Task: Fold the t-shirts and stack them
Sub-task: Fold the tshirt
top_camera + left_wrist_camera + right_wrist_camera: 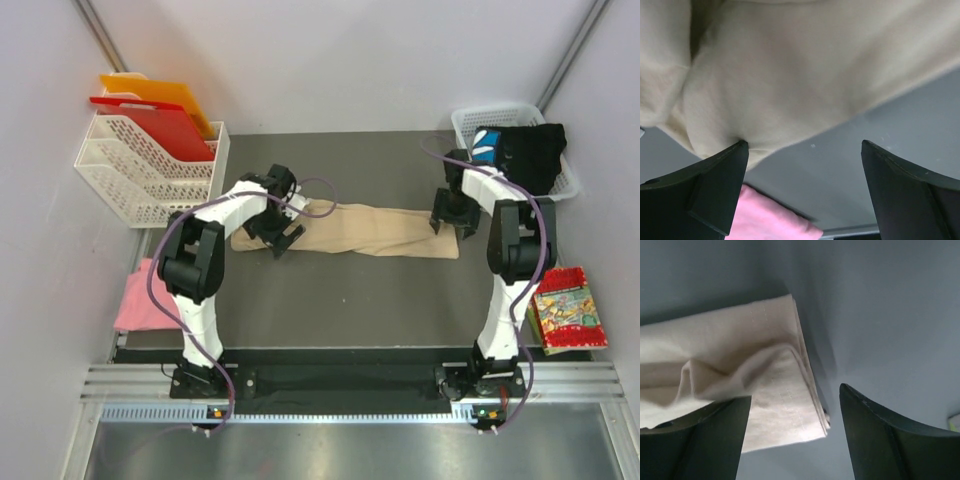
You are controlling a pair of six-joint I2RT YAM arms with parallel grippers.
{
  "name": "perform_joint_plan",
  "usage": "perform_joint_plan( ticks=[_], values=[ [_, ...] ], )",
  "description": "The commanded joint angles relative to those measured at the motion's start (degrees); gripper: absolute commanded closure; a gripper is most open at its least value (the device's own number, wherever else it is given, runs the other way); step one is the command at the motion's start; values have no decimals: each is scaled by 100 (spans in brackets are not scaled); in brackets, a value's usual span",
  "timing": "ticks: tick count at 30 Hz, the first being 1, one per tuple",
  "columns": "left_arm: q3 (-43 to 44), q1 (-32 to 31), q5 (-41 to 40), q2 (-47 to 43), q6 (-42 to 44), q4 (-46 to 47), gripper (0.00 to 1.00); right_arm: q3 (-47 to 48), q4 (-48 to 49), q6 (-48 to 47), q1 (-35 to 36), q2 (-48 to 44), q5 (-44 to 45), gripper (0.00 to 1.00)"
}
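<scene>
Shows beige shirt point(370, 232) folded into a long strip across mid tabletop point(350, 310), with bare room in front and behind. Off the left edge, pink shirt point(135, 300); in far-right basket point(462, 122), black shirt point(530, 150). Left fingers point(710, 190) wide apart at strip's left end, gripping nothing. Right fingers point(890, 440) apart at its right hem corner, nothing clamped.

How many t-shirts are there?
3: a beige t-shirt stretched across the table, a pink t-shirt at its left edge, a black t-shirt in the white basket back right. The basket may hide more.
</scene>
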Motion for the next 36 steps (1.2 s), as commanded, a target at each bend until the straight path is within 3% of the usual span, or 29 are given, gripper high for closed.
perform_joint_plan(
  ticks=[1,12,18,21,22,25,32,36],
  values=[
    [-14,187,-127,338,77,453,1,-303,202,-45,-428,-455,83,29],
    [40,583,-232,963,271,708,1,-751,624,-45,-490,-236,-575,31],
    [-435,794,-320,735,446,770,1,-919,923,-53,-490,-350,-1147,41],
    [-646,864,-390,594,517,788,1,-788,793,-124,-473,-411,-1534,33],
    [-698,882,-390,542,543,788,1,-735,748,-150,-455,-438,-1543,22],
    [-795,943,-434,436,604,753,1,-726,686,-194,-464,-745,-1544,1],
    [-235,987,-610,50,798,289,1,-787,545,-186,-499,-1597,-1509,0],
    [1036,952,-303,31,746,-406,1,-910,528,-168,-490,-2107,-1377,0]
  ],
)
